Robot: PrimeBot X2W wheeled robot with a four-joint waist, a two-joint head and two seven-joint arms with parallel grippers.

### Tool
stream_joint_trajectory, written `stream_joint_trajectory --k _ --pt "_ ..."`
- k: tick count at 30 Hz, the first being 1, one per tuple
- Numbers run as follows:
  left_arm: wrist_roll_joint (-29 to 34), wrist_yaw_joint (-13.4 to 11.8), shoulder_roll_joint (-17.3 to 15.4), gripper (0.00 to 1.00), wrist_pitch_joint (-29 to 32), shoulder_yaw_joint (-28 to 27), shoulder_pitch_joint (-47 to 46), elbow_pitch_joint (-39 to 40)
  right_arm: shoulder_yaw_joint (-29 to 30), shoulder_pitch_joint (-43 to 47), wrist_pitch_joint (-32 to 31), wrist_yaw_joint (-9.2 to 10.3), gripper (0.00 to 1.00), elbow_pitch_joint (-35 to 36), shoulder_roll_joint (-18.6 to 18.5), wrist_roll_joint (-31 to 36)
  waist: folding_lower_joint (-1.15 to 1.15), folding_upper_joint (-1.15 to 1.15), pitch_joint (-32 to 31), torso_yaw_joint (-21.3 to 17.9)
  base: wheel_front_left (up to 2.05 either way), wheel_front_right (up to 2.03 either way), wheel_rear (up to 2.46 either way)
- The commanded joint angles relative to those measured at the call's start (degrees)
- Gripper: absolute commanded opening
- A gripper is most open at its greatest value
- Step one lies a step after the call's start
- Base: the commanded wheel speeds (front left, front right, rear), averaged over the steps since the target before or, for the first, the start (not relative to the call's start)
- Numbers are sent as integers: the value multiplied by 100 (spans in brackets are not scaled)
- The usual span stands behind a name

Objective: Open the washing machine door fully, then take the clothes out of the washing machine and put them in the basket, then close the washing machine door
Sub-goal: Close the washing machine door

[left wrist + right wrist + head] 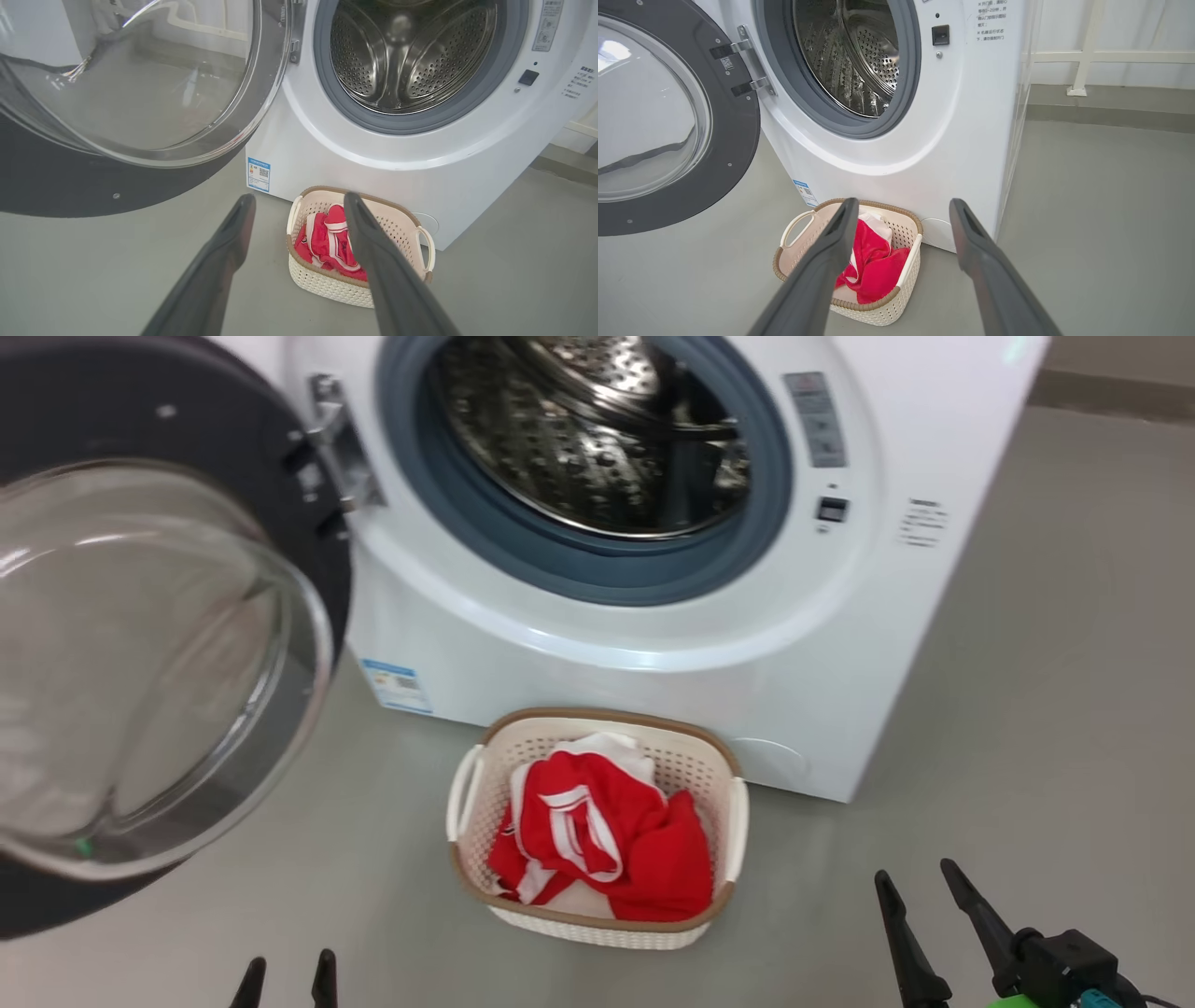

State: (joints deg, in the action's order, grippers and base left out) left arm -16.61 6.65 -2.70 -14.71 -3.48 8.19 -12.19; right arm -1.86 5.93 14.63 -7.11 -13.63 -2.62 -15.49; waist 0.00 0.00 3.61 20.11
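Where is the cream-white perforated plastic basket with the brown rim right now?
The basket sits on the grey floor at the head view's lower centre, just in front of the white front-loading washing machine, holding the red-and-white clothes.

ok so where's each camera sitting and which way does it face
head view: on the head, looking down at the washing machine; left fingers, right fingers at bottom
left wrist view: left arm, facing the basket past its open fingers
right wrist view: right arm, facing the basket past its open fingers
shared: clothes in basket
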Motion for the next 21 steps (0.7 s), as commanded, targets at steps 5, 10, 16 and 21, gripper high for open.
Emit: stream_joint_trajectory --k 5,10,16,21 --pt "-301 -250 -19 100 -29 -117 71 289 -413 -113 37 -37 100 41 -154 56 0 0 -170 820 0 0 0" --pt "-612 -461 -19 100 -29 -102 148 466 -772 -433 37 -37 100 -121 -277 21 0 0 -72 898 0 0 0" --pt "-842 -635 -19 100 -29 -122 202 632 -1097 -775 37 -37 100 -281 -371 -67 0 0 -4 945 0 0 0" --pt "-904 -680 -18 100 -29 -101 242 666 -1195 -874 37 -37 100 -346 -390 -121 0 0 -4 950 0 0 0"
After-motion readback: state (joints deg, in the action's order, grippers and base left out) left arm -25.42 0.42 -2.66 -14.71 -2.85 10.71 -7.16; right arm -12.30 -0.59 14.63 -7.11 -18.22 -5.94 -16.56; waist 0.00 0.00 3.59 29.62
